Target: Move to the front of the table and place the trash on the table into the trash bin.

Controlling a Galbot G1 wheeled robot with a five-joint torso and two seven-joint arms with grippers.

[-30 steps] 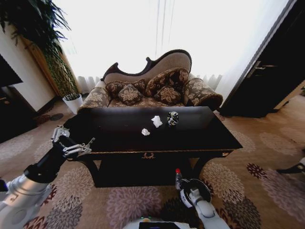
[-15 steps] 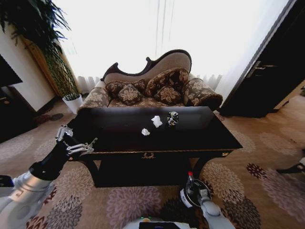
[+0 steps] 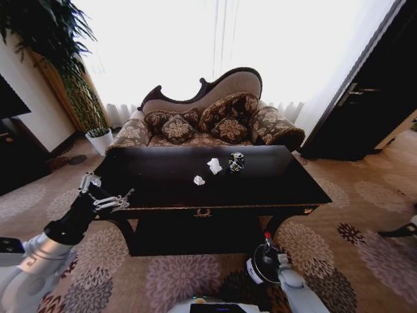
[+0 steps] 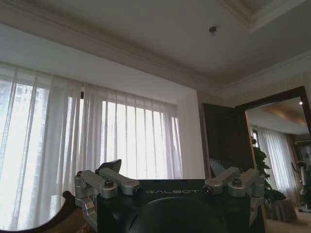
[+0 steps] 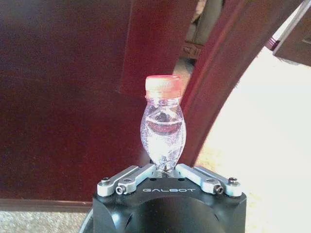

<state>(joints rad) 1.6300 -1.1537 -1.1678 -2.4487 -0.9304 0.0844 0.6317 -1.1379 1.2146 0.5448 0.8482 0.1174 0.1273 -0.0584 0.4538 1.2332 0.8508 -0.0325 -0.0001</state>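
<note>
Trash: two crumpled white paper wads and a dark crushed can, grouped near the tabletop centre, toward the sofa side. Can stands roughly upright, just beside the larger wad.

Right gripper: low before the table's front, under the tabletop edge, clenched on a small clear bottle with a red cap.

Left gripper: raised at the table's left front corner, fingers spread, nothing held. Trash lies forward and to its right; this arm looks nearer and free.

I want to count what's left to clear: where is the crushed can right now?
In the head view the crushed can sits on the table, right of centre toward the sofa side, just right of the larger white paper wad.
</note>
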